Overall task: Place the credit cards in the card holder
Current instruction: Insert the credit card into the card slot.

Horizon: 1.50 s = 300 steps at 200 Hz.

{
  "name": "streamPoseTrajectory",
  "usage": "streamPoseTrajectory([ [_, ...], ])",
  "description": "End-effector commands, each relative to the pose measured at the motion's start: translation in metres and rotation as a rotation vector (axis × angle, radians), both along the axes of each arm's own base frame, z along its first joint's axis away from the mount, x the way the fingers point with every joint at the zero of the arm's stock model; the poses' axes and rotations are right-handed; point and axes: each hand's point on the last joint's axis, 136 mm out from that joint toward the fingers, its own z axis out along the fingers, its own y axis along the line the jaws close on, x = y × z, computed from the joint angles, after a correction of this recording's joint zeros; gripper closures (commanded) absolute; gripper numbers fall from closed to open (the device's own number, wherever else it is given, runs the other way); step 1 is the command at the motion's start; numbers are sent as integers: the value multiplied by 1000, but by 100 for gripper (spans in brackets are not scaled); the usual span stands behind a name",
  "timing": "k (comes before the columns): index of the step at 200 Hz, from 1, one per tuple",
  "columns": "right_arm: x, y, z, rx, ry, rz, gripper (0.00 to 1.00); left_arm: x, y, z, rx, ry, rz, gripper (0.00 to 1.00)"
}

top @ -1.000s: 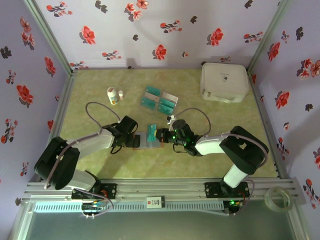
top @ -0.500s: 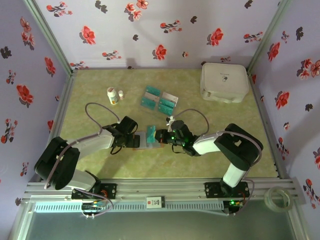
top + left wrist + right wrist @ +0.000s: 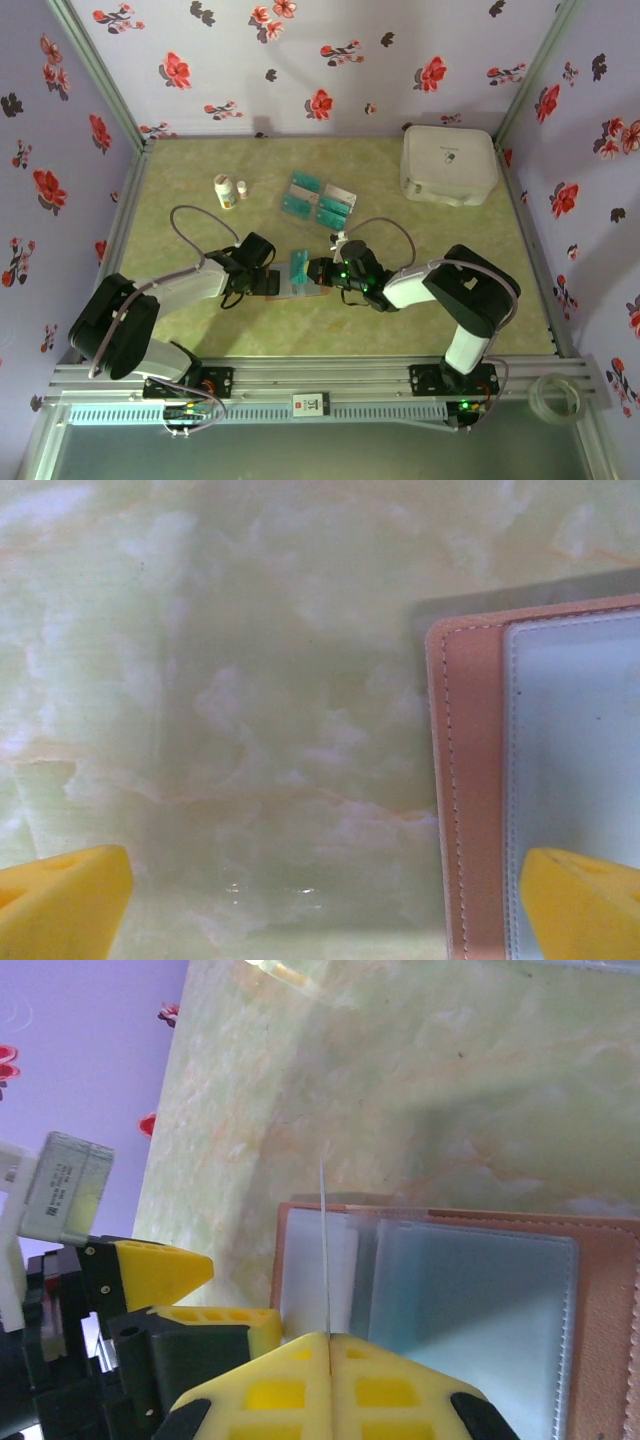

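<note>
Holder [image 3: 300, 281]: open flat, reddish-brown stitched leather with clear sleeves; mid-bench [image 3: 250, 330], toward 6 o'clock.
Held card [image 3: 324, 1250]: thin, seen edge-on over the holder.
Right fingers [image 3: 328, 1345]: together, clamped on held card, holder's 3 o'clock.
Left fingers [image 3: 274, 283]: wide apart, holder's 9 o'clock.
Loose cards [image 3: 318, 197]: teal, holder's 12 o'clock.

card holder [image 3: 468, 780]: cut by right and bottom edges, left wrist view | card [image 3: 324, 1260]: seen edge-on, face unreadable | white bottles [image 3: 226, 191]: labels too small
</note>
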Motion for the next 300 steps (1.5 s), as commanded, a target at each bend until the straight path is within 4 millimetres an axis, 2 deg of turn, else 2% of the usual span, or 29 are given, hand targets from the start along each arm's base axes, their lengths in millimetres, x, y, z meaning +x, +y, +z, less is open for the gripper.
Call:
streamPoseTrajectory([
  [1,3,8,4,29,-13,4,100,-8,11,-8,48,22,16,0],
  [91,0,6,-9,42,17,-2,100,-8,10,-8,48,21,16,0],
  [243,-22,1,-28,18,83,29,100,-8,10,-7,47,21,14,0],
  [300,-25,-5,-35,1,104,11,100,-8,10,-8,47,20,14,0],
])
